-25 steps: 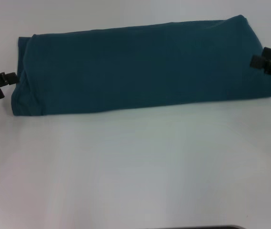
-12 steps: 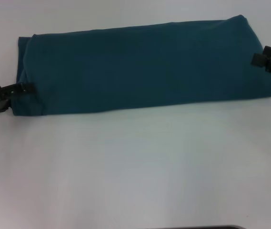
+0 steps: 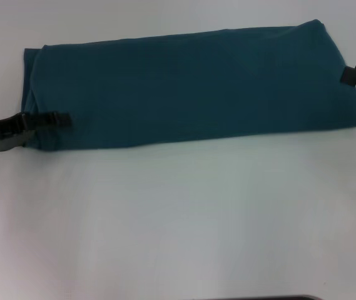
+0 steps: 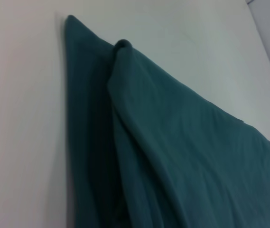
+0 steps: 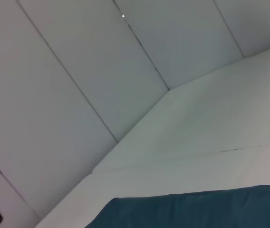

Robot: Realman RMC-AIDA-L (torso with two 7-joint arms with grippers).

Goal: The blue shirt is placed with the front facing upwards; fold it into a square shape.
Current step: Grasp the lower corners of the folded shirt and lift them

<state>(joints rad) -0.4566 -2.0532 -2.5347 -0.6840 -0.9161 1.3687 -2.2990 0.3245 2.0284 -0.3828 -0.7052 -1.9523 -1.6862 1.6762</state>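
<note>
Left hand (image 3: 62, 119) advanced onto shirt's left end; right hand (image 3: 353, 75) retreated.
Blue shirt (image 3: 190, 87), soft folded band on white bench (image 3: 178, 219); both hands are open, holding nothing.

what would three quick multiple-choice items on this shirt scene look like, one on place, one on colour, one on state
1. Where is the left hand?
A. over the shirt's left end
B. off the table
C. at the shirt's right end

2. What colour is the blue shirt?
A. red
B. dark teal-blue
C. yellow

3. What state is the shirt in?
A. spread flat with sleeves out
B. crumpled in a ball
C. folded into a long band

Answers:
1 A: in the head view its tips lie over the fabric at the left end, while the right hand sits at the right end.
2 B: the cloth is teal-blue against the white table.
3 C: it lies as a long strip, and the left wrist view shows stacked layers at the end.
</note>
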